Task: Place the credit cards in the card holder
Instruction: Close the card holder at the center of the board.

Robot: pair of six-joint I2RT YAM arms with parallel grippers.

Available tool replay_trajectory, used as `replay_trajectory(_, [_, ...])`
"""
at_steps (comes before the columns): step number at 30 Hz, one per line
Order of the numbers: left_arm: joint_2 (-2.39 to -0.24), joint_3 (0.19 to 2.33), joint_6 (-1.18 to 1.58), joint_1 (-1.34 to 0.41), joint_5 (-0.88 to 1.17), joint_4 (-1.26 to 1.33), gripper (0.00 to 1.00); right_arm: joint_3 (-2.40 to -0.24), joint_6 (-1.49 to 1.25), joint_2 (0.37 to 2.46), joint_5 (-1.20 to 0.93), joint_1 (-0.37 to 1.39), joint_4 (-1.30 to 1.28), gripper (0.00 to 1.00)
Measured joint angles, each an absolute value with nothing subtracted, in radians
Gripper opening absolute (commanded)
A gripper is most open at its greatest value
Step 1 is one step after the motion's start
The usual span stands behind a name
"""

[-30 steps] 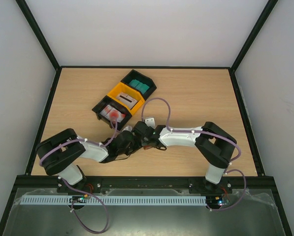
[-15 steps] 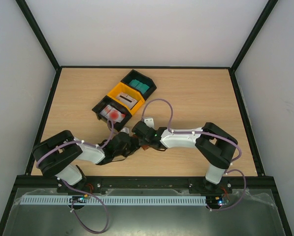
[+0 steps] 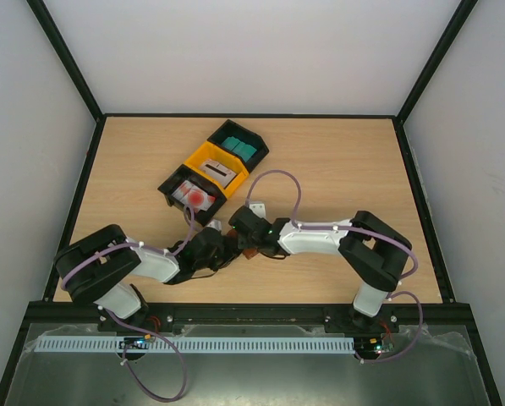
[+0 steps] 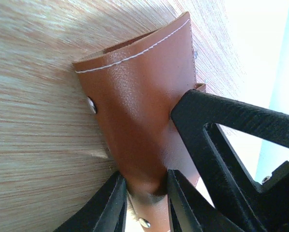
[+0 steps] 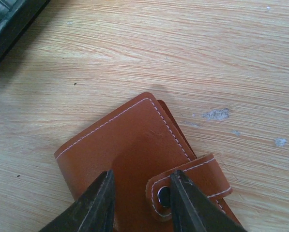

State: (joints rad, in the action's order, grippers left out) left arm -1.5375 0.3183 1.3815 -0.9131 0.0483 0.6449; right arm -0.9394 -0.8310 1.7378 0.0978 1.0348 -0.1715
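Note:
The brown leather card holder (image 5: 134, 145) lies closed on the table, its snap strap (image 5: 190, 186) fastened. In the top view it shows only as a brown sliver (image 3: 250, 249) between the two grippers. My left gripper (image 4: 144, 193) is shut on one end of the card holder (image 4: 139, 106). My right gripper (image 5: 142, 203) is open just above the cover, one finger (image 5: 183, 203) at the snap. The credit cards lie in three bins: teal ones (image 3: 242, 148), a grey one (image 3: 219, 172) and white ones with red marks (image 3: 193, 196).
The black bin (image 3: 250, 139), yellow bin (image 3: 200, 162) and black bin (image 3: 174, 183) stand in a diagonal row behind the grippers. The right gripper's black body (image 4: 231, 140) is close against the left gripper. A bin's dark corner (image 5: 8, 24) shows at the upper left.
The left arm has drawn back a little toward the left. The right gripper has shifted slightly left over the card holder. The bins and cards have not moved.

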Motion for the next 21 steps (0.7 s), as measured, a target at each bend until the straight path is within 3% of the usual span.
replay_trajectory(9, [-1.538,0.317,1.382,-0.911,0.052,0.648,0.26,-0.849,-0.904,1.682,0.034,1.005,-0.064,0.27])
replay_trajectory(16, [-1.546,0.317,1.381,-0.904,0.063,0.654,0.26,-0.757,-0.970,1.629,-0.041,0.973,0.049,0.32])
replay_trajectory(21, [-1.553,0.317,1.381,-0.903,0.068,0.658,0.26,-0.715,-1.009,1.613,-0.083,0.952,0.117,0.31])
